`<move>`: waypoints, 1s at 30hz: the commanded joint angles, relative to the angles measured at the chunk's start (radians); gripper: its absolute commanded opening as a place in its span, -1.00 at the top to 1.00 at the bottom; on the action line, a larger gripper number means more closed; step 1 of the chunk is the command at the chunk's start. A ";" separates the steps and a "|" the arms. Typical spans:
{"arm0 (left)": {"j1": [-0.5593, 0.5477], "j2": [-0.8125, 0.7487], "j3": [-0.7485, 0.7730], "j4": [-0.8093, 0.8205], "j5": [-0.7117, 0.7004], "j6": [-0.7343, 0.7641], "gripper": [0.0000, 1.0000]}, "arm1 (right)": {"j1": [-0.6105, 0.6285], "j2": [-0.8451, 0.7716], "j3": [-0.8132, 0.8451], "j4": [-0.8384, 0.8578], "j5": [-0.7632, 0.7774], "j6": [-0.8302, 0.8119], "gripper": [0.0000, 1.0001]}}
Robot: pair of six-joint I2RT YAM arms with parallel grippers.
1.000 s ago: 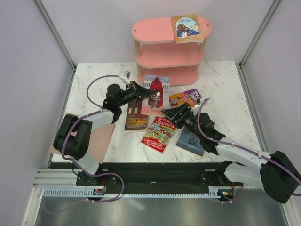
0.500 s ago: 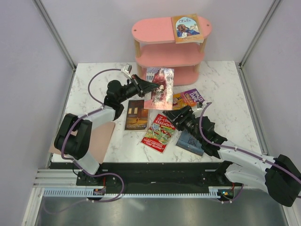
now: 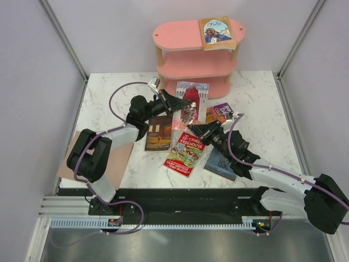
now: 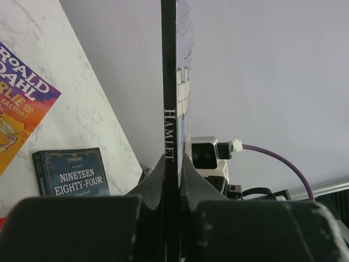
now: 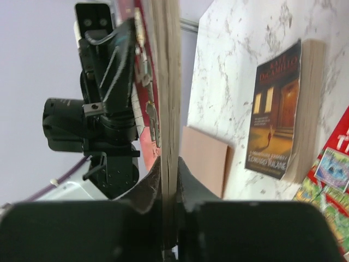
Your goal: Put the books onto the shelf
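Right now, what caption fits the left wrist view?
Left gripper clamps the black-spined Hamlet paperback; dark blue Nineteen Eighty-Four paperback lies beyond.

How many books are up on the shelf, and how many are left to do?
Done: one book lies on the shelf's top board. In hand: the left gripper and right gripper are both clamped on Hamlet, held up between them. Left: four lie on the table, the brown book, Treehouse, Dahl and Nineteen Eighty-Four.
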 commanded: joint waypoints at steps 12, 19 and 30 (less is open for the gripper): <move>0.110 -0.102 -0.077 -0.183 0.063 0.197 -0.94 | -0.021 -0.147 0.133 -0.219 0.096 -0.201 1.00; 0.210 -0.223 -0.144 -0.384 0.099 0.336 -0.99 | -0.041 -0.092 0.299 -0.348 -0.049 -0.369 1.00; 0.214 -0.279 -0.243 -0.503 0.138 0.484 -0.99 | -0.108 0.090 0.446 -0.385 -0.361 -0.488 1.00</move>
